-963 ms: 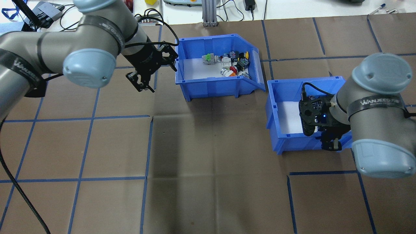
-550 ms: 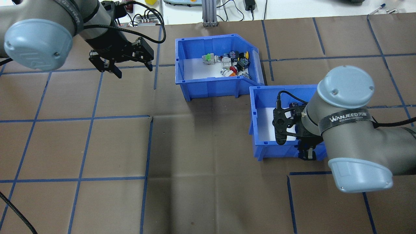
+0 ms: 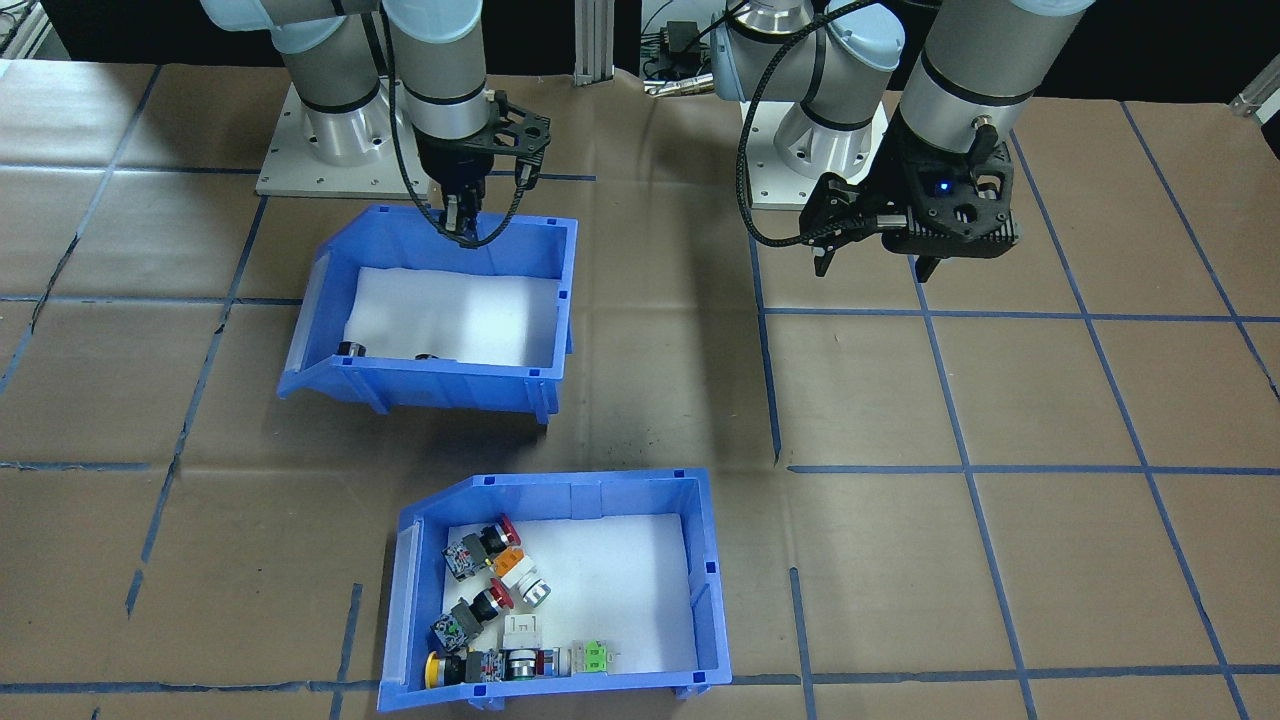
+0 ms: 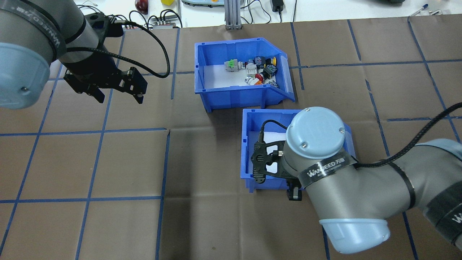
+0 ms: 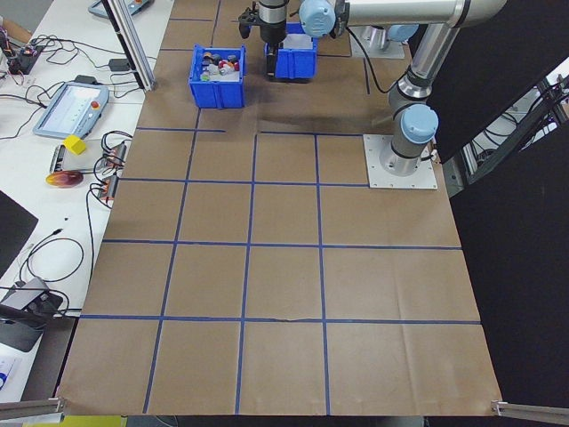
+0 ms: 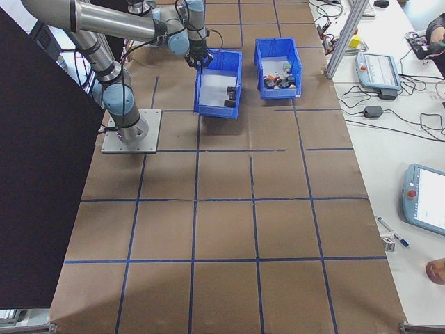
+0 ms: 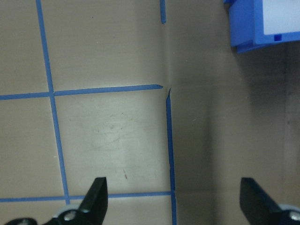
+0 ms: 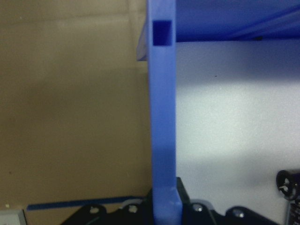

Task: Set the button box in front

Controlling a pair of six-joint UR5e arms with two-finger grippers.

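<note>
The button box (image 4: pixel 234 42) is a blue bin with a white liner and colourful push-buttons piled at its sloped end. It stands on the table's far side, also visible in the front-facing view (image 3: pixel 560 485) and the side views (image 5: pixel 218 76) (image 6: pixel 278 59). Directly on its robot side is a second blue bin (image 4: pixel 245 144) (image 3: pixel 440 385) holding small black parts. My right gripper (image 3: pixel 462 225) (image 4: pixel 294 193) is shut on that bin's rear wall (image 8: pixel 163 117). My left gripper (image 4: pixel 117 94) (image 3: pixel 875 265) (image 7: pixel 173 197) hangs open and empty over bare paper, left of the button box, whose corner (image 7: pixel 253 23) shows in its wrist view.
Brown paper with a blue tape grid covers the table, with a torn seam (image 4: pixel 168 131) near the middle. The arm bases (image 3: pixel 340 150) (image 3: pixel 820 150) stand at the robot edge. A white bench with cables and pendants (image 6: pixel 379 69) lies beyond the far edge. A person's hand (image 6: pixel 438 271) shows there.
My right arm has carried the second blue bin left and toward the robot, ending just behind the button box. My left arm has swung left, away from the button box, still open.
</note>
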